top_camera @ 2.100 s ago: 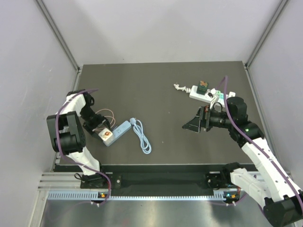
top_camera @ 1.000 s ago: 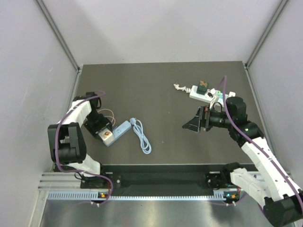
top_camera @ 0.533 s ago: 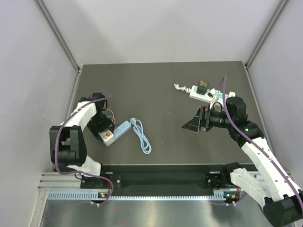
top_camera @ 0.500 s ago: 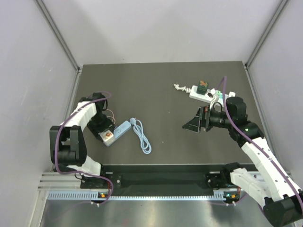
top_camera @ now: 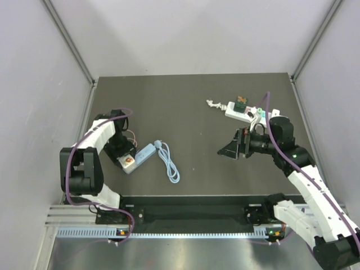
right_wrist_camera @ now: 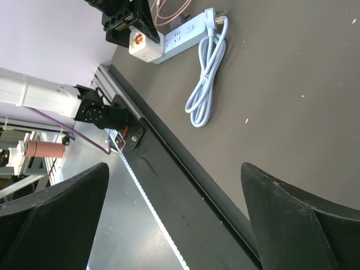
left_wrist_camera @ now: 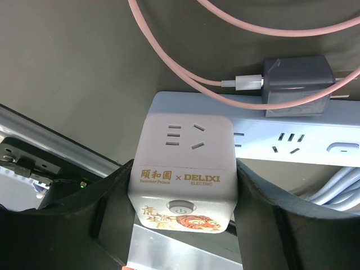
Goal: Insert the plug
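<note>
A light blue power strip (top_camera: 144, 152) lies at the left of the table, with a white cube socket (top_camera: 129, 161) at its near end. My left gripper (top_camera: 124, 158) is shut on the cube socket (left_wrist_camera: 185, 169), one finger (left_wrist_camera: 118, 197) pressed to each side. A grey-blue charger plug (left_wrist_camera: 297, 84) with a pink cable (left_wrist_camera: 185, 79) lies on its side against the power strip (left_wrist_camera: 298, 143). My right gripper (top_camera: 229, 150) is open and empty above the table's right half, far from the strip; its fingers (right_wrist_camera: 53, 208) frame the table's front edge.
The strip's own light blue cord (top_camera: 169, 163) lies coiled to its right, its plug (top_camera: 160, 144) loose on the table. A white power strip (top_camera: 239, 113) with adapters and a white cable (top_camera: 214, 104) sits at the back right. A black front rail (top_camera: 191, 214) runs along the near edge.
My left arm has turned its wrist and settled over the cube socket. The strip and cube have not moved. My right arm has barely shifted.
</note>
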Robot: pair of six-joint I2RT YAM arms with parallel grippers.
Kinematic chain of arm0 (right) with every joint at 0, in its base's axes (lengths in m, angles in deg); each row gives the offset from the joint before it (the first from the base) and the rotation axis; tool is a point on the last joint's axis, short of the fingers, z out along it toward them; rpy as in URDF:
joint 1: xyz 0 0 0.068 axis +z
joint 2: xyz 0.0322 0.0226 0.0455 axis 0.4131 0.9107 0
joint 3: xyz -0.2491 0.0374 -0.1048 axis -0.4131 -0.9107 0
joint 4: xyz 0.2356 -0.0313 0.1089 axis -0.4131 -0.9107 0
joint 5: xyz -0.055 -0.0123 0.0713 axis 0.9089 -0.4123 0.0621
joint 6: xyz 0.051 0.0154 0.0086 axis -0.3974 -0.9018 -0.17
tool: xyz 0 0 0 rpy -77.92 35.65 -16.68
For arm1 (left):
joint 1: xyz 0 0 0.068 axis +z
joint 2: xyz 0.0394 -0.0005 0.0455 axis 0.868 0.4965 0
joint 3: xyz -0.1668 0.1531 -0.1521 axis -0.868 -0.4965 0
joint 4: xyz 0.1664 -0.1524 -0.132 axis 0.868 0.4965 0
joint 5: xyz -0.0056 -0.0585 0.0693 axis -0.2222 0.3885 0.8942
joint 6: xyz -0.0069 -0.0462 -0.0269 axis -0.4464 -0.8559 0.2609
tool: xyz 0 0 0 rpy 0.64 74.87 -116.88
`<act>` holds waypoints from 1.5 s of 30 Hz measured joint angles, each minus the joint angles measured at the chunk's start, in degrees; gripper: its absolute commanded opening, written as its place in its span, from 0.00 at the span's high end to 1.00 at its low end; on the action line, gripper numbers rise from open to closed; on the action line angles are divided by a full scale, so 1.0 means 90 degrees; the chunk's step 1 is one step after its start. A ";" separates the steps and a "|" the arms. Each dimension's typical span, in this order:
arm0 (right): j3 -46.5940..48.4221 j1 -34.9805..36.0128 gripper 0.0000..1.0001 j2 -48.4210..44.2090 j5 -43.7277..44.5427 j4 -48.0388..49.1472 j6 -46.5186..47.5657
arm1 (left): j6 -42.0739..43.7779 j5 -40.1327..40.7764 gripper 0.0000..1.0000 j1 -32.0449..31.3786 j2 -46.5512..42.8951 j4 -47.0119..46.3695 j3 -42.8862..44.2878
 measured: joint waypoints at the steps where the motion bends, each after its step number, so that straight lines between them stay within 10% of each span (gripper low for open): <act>1: 0.0000 0.0000 0.00 -0.0017 0.0000 -0.0027 0.0000 | -0.0002 0.0000 0.62 0.0000 0.0000 0.0019 0.0017; 14: 0.0707 0.0000 0.00 -0.0141 0.0005 -0.0549 0.0163 | 0.0141 0.0391 0.02 -0.0117 -0.0029 0.0406 0.0556; 24: 0.0784 0.0000 0.00 -0.0131 -0.0041 -0.0627 0.0223 | 0.0219 0.0418 0.12 -0.0117 -0.0362 0.0867 0.1304; 28: 0.0782 0.0000 0.00 -0.0163 -0.0044 -0.0622 0.0214 | 0.0267 0.0386 0.67 -0.0117 -0.0789 0.0850 0.2178; 32: 0.0780 0.0000 0.00 -0.0175 -0.0044 -0.0619 0.0214 | 0.0352 0.0192 0.95 -0.0129 -0.1309 0.0580 0.1700; 41: 0.0675 0.0000 0.00 -0.0170 -0.0051 -0.0561 0.0180 | 0.0389 -0.0177 0.96 -0.0134 -0.1171 0.0214 -0.0017; 44: 0.0675 0.0000 0.00 -0.0172 -0.0049 -0.0566 0.0185 | 0.0391 -0.0233 0.85 -0.0129 -0.1088 0.0214 0.0141; 45: 0.0675 0.0000 0.00 -0.0177 -0.0046 -0.0568 0.0185 | 0.0393 -0.0233 0.60 -0.0129 -0.1027 0.0267 0.0299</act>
